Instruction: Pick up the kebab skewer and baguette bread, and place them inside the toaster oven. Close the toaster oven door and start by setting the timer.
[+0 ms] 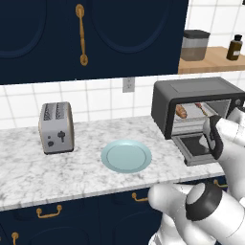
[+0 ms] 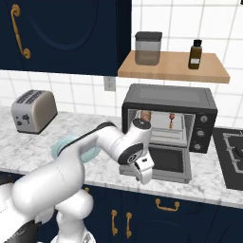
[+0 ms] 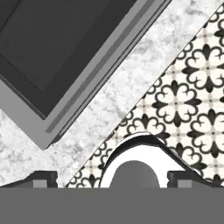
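Skewer [image 2: 171, 120] and bread [image 2: 145, 115], both inside the oven [image 2: 169, 97], lying on its wire rack: bread to the left, skewer to the right, apart from each other. Left base view gives the same pair from the other side, bread [image 1: 181, 112] golden-brown, skewer [image 1: 201, 108] a thin stick with dark chunks, partly behind the arm. Oven: black box on the marble counter [image 1: 28, 167], knobs [image 2: 201, 126] on its right face seen in the right base view. Door [image 2: 168, 161]: dropped flat, open, lying forward over the counter, glass side up; hand view shows one corner of it [image 3: 48, 74] from above, with the counter edge and a patterned floor [image 3: 192, 87] beyond. Gripper [image 2: 144, 176]: hangs just in front of the door's front edge, pointing down, holding nothing; jaws spread wide, the two tips standing far apart at the bottom of the hand view. Plate [image 1: 126, 156]: pale blue, bare, on the counter left of the oven; in the right base view mostly hidden behind the arm. Toaster [image 1: 56, 127]: silver, two slots, further left, well apart from the plate. Shelf [image 2: 173, 66]: wooden, above the oven, carrying a grey canister [image 2: 148, 48] and a brown bottle [image 2: 195, 54]. Stove [image 2: 232, 152]: dark, right of the oven, in the right base view.
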